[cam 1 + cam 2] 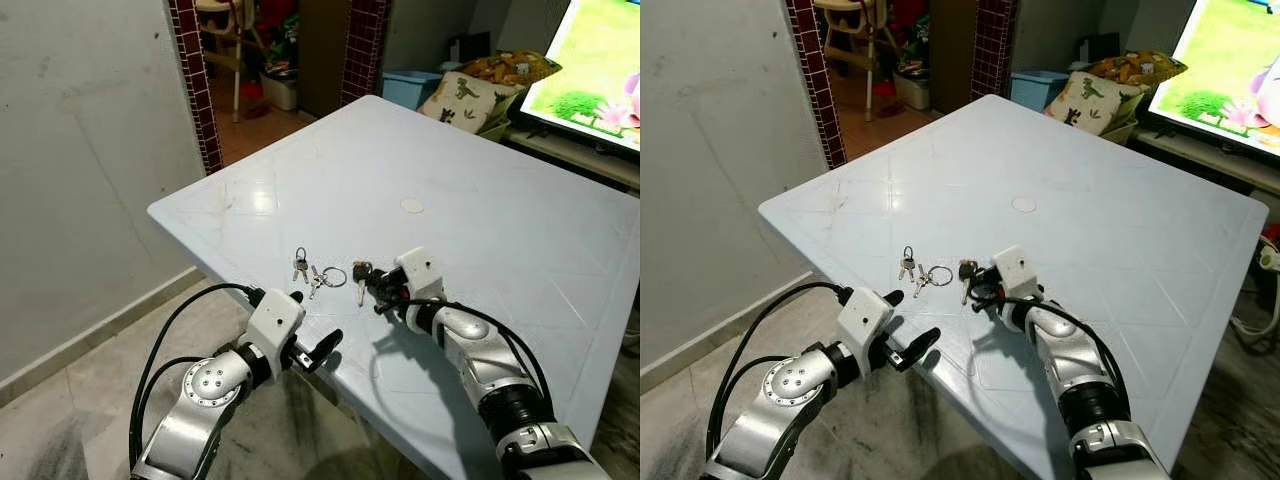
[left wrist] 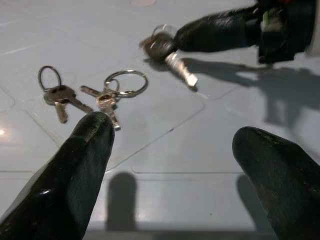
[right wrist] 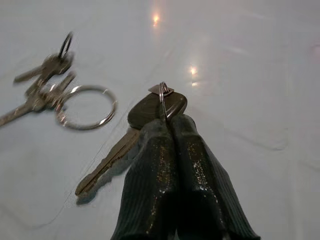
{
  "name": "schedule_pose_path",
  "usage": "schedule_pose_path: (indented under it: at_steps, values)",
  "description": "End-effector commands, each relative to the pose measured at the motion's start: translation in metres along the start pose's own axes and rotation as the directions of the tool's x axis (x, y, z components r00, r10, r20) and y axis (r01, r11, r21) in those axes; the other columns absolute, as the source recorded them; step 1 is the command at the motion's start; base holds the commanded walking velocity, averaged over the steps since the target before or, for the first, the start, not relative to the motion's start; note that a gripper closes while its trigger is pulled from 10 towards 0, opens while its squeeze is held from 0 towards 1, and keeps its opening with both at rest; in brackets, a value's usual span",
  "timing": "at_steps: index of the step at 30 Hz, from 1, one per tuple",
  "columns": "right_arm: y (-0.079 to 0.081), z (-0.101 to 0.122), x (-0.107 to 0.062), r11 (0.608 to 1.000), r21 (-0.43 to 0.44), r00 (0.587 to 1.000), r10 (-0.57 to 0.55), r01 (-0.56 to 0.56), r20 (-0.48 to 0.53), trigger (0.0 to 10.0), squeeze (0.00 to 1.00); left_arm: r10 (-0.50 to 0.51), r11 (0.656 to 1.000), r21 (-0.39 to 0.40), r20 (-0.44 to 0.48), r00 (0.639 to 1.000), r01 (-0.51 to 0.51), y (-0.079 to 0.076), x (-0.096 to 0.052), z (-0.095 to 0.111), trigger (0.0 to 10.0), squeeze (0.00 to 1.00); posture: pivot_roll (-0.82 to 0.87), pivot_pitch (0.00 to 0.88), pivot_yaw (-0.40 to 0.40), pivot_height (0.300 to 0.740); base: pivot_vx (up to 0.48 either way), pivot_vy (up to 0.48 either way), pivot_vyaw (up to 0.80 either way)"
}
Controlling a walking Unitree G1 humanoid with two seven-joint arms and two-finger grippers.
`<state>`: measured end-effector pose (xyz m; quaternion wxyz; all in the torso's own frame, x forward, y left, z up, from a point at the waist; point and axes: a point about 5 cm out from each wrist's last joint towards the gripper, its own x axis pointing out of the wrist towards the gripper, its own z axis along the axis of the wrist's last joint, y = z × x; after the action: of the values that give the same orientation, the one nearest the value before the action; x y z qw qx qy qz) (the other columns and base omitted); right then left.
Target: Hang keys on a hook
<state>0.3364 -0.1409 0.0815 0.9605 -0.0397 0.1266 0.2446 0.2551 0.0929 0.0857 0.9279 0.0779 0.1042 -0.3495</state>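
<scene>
A dark-headed key with a silver blade lies on the white table a little in front of its middle. My right gripper is shut on that key's head and small ring, low over the tabletop. Just left of it lies a bunch of small silver keys on rings, also seen from the left wrist as keys on rings. My left gripper hangs open at the table's near edge, a little short of the bunch, with nothing between its fingers.
A small round mark sits mid-table. A television glows at the back right beside a patterned pillow and a blue bin. A grey wall stands left, with a brick-framed doorway behind.
</scene>
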Motion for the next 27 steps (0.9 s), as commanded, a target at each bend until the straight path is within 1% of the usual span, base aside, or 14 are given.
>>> schedule_pose_path:
  at_steps: [1, 3, 5, 6, 7, 8, 9, 11, 12, 14, 15, 16, 19, 27]
  values:
    - [-0.003, 0.013, 0.001, 1.000, 0.012, 0.999, -0.018, 0.018, 0.048, 0.0, 0.00, 0.013, 1.000, 0.019, 0.015, 1.000, -0.013, 0.001, 0.000, 0.004, 10.0, 0.00, 0.05, 0.000, -0.039, 0.740, 0.000, 0.000, 0.00]
    - [-0.006, 0.021, 0.001, 0.999, 0.043, 0.996, -0.037, 0.034, 0.081, 0.0, 0.00, 0.029, 0.999, 0.015, 0.018, 0.999, -0.029, 0.005, 0.000, 0.003, 10.0, 0.00, 0.04, 0.000, -0.034, 0.740, 0.000, 0.000, 0.00]
    - [-0.006, 0.021, 0.001, 0.999, 0.043, 0.996, -0.037, 0.034, 0.081, 0.0, 0.00, 0.029, 0.999, 0.015, 0.018, 0.999, -0.029, 0.005, 0.000, 0.003, 10.0, 0.00, 0.04, 0.000, -0.034, 0.740, 0.000, 0.000, 0.00]
    - [-0.011, 0.039, 0.002, 0.996, 0.063, 0.986, -0.073, 0.065, 0.148, 0.0, 0.00, 0.068, 0.998, 0.014, 0.027, 0.997, -0.069, 0.015, 0.001, 0.005, 10.0, 0.00, 0.04, 0.000, -0.036, 0.740, 0.000, 0.000, 0.00]
    - [-0.011, 0.039, 0.002, 0.996, 0.063, 0.986, -0.073, 0.065, 0.148, 0.0, 0.00, 0.068, 0.998, 0.014, 0.027, 0.997, -0.069, 0.015, 0.001, 0.005, 10.0, 0.00, 0.04, 0.000, -0.036, 0.740, 0.000, 0.000, 0.00]
    - [-0.011, 0.055, 0.002, 0.996, 0.067, 0.978, -0.074, 0.062, 0.197, 0.0, 0.00, 0.117, 0.993, 0.014, 0.049, 0.992, -0.118, 0.025, 0.001, 0.010, 10.0, 0.00, 0.04, 0.000, -0.038, 0.740, 0.000, 0.000, 0.00]
    - [-0.009, 0.059, 0.002, 0.998, -0.046, 0.981, -0.044, 0.053, 0.187, 0.0, 0.00, 0.137, 0.990, 0.010, 0.056, 0.989, -0.138, 0.028, 0.001, 0.011, 10.0, 0.00, 0.04, 0.000, -0.039, 0.740, 0.000, 0.000, 0.00]
    - [-0.009, 0.059, 0.002, 0.998, -0.046, 0.981, -0.044, 0.053, 0.187, 0.0, 0.00, 0.137, 0.990, 0.010, 0.056, 0.989, -0.138, 0.028, 0.001, 0.011, 10.0, 0.00, 0.04, 0.000, -0.039, 0.740, 0.000, 0.000, 0.00]
    - [-0.008, 0.065, 0.004, 0.982, -0.181, 0.987, -0.021, 0.050, 0.160, 0.0, 0.00, 0.165, 0.986, -0.002, 0.063, 0.984, -0.165, 0.032, 0.001, 0.012, 10.0, 0.00, 0.04, 0.000, -0.039, 0.740, 0.000, 0.000, 0.00]
    - [-0.014, 0.076, 0.005, 0.997, -0.011, 0.980, -0.071, 0.074, 0.185, 0.0, 0.00, 0.167, 0.986, -0.007, 0.065, 0.984, -0.167, 0.031, 0.002, 0.012, 10.0, 0.00, 0.04, 0.000, -0.040, 0.740, 0.000, 0.000, 0.00]
    - [-0.015, 0.079, 0.006, 0.997, 0.040, 0.978, -0.072, 0.065, 0.195, 0.0, 0.00, 0.164, 0.987, -0.007, 0.064, 0.984, -0.164, 0.029, 0.002, 0.012, 10.0, 0.00, 0.04, 0.000, -0.041, 0.740, 0.000, 0.000, 0.00]
    - [-0.015, 0.079, 0.006, 0.997, 0.040, 0.978, -0.072, 0.065, 0.195, 0.0, 0.00, 0.164, 0.987, -0.007, 0.064, 0.984, -0.164, 0.029, 0.002, 0.012, 10.0, 0.00, 0.04, 0.000, -0.041, 0.740, 0.000, 0.000, 0.00]
    - [-0.015, 0.081, 0.006, 0.994, 0.100, 0.978, -0.056, 0.036, 0.201, 0.0, 0.00, 0.149, 0.989, -0.006, 0.059, 0.987, -0.149, 0.024, 0.003, 0.009, 10.0, 0.00, 0.04, 0.000, -0.044, 0.740, 0.000, 0.000, 0.00]
    - [-0.009, 0.076, 0.006, 0.992, 0.128, 0.982, -0.047, 0.024, 0.181, 0.0, 0.00, 0.149, 0.989, -0.003, 0.061, 0.987, -0.149, 0.024, 0.003, 0.008, 10.0, 0.00, 0.05, 0.000, -0.042, 0.740, 0.000, 0.000, 0.00]
